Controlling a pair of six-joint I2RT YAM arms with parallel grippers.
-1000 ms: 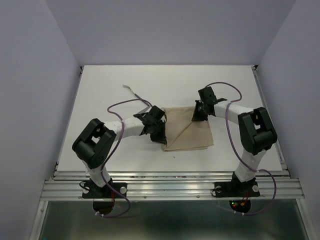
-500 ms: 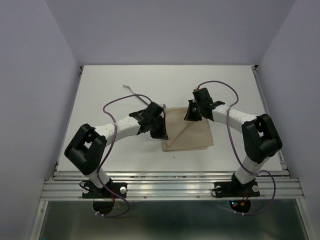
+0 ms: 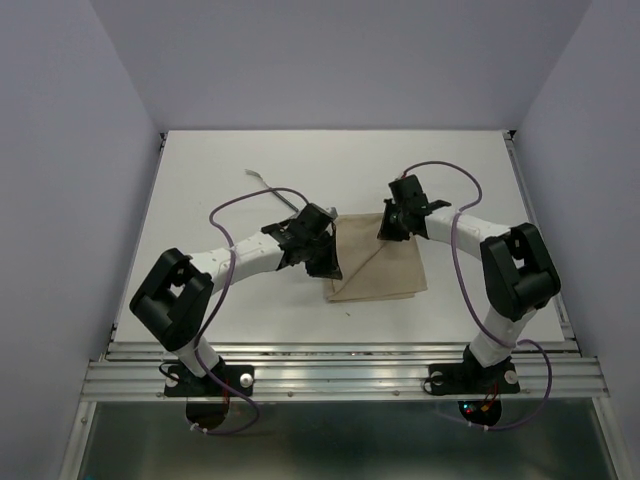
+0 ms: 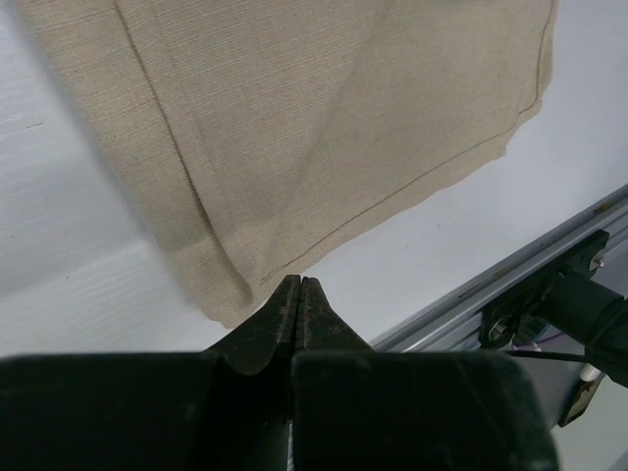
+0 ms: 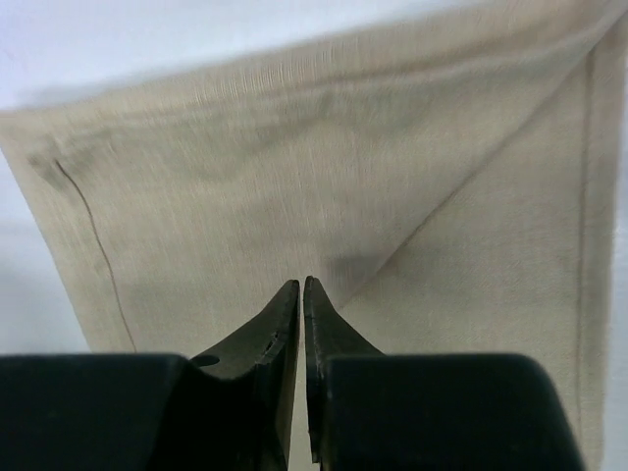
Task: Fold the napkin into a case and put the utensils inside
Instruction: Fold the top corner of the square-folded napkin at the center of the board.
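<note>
**Top view.** The napkin [image 3: 385,262] lies flat on the white surface [image 3: 200,170], folded into a rough oblong with one diagonal crease. It is not yet a narrow case. A slim utensil [image 3: 262,180] lies well apart from the napkin, beyond its far-left corner, so nothing is inside the cloth. I judge that folding is partly done, while the closing folds and the loading remain. The left pincer [image 3: 332,272] sits at the napkin's left edge and the right pincer [image 3: 387,231] is over its far edge. Purple cables [image 3: 240,210] loop left of the napkin. Plain lilac walls [image 3: 330,60] enclose it on three sides, and a metal rail [image 3: 340,368] runs on its near side.

**Left wrist view.** The left pincer [image 4: 299,287] is closed and holds nothing. Its tips are just beside the napkin's [image 4: 324,128] corner. The rail [image 4: 549,280] shows beyond that corner.

**Right wrist view.** The right pincer [image 5: 300,287] is all but closed, with a hairline slit and nothing seen between its fingers. It is poised over the napkin [image 5: 343,177] near the diagonal crease, and whether it touches the cloth cannot be told.
</note>
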